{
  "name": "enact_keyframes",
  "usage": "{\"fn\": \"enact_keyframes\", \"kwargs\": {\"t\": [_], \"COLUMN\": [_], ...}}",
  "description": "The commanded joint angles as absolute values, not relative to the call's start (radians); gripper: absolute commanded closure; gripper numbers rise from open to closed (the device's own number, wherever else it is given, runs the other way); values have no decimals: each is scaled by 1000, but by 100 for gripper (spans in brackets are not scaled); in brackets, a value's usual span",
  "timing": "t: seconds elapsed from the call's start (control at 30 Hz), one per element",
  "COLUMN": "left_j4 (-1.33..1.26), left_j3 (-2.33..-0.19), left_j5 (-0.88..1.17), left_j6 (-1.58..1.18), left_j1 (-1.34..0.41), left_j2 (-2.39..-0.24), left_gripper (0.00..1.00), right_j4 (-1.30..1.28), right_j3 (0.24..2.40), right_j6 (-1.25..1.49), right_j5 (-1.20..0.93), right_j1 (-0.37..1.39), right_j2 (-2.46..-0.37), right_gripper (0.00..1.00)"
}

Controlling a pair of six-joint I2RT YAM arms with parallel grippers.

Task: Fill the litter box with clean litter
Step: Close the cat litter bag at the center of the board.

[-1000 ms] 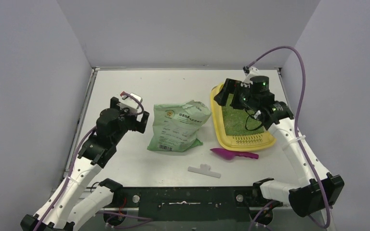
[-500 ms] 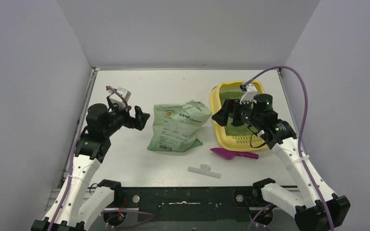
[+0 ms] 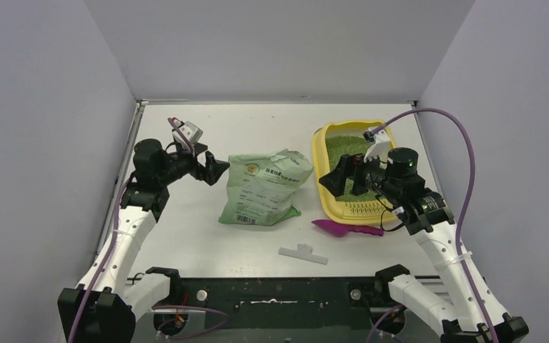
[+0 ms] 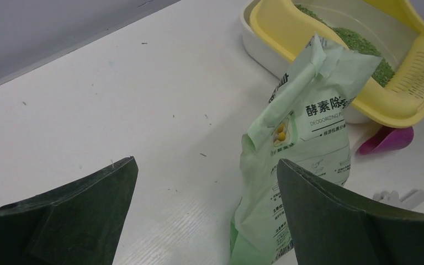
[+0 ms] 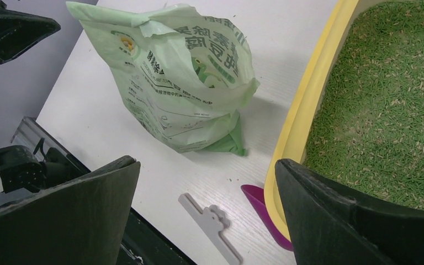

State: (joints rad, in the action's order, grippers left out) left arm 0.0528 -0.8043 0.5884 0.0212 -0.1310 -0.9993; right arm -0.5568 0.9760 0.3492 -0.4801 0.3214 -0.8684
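Pulled back toward its base since a second ago, the right end effector (image 3: pixel 343 180) hangs spread; the litter box (image 3: pixel 322 146) lies just right of and below it, long axis running far-to-near. Inside, clean litter (image 3: pixel 347 146) seemingly covers the floor. Farther off, the left end effector (image 3: pixel 211 163), also spread, faces the litter bag (image 3: pixel 266 187).

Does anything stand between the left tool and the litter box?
Yes. The light-green litter bag sits directly between the open left tool and the yellow litter box, blocking a straight path across.
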Motion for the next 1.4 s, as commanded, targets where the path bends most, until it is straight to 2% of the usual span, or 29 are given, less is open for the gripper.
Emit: {"fn": "enact_keyframes", "kwargs": {"t": [0.0, 0.6, 0.8, 0.93, 1.0, 1.07, 1.27, 1.37], "left_j4": [-38, -42, -33, -137, -183, -190, -141, -135], "left_j3": [-856, -835, -843, -825, -827, -837, -847, -827], "left_j5": [727, 774, 791, 772, 805, 847, 918, 914], "left_j6": [69, 38, 30, -43, -80, -99, -75, -47], "left_j1": [-120, -120, -120, -118, -117, -117, -118, -118], "left_j2": [-1057, -1119, -1147, -1184, -1214, -1240, -1242, -1201], "left_gripper": [3, 10, 10, 10, 18, 36, 69, 82], "right_j4": [-576, -735, -746, -734, -733, -732, -694, -653], "right_j3": [1006, 973, 1002, 1011, 1018, 1020, 997, 986], "right_j6": [330, 368, 342, 325, 312, 302, 298, 311], "right_j5": [-472, -394, -417, -433, -432, -435, -447, -468], "right_j1": [317, 317, 317, 317, 317, 317, 316, 316], "right_j2": [-844, -604, -601, -613, -622, -630, -657, -686], "right_gripper": [0, 0, 0, 0, 0, 0, 0, 0]}}
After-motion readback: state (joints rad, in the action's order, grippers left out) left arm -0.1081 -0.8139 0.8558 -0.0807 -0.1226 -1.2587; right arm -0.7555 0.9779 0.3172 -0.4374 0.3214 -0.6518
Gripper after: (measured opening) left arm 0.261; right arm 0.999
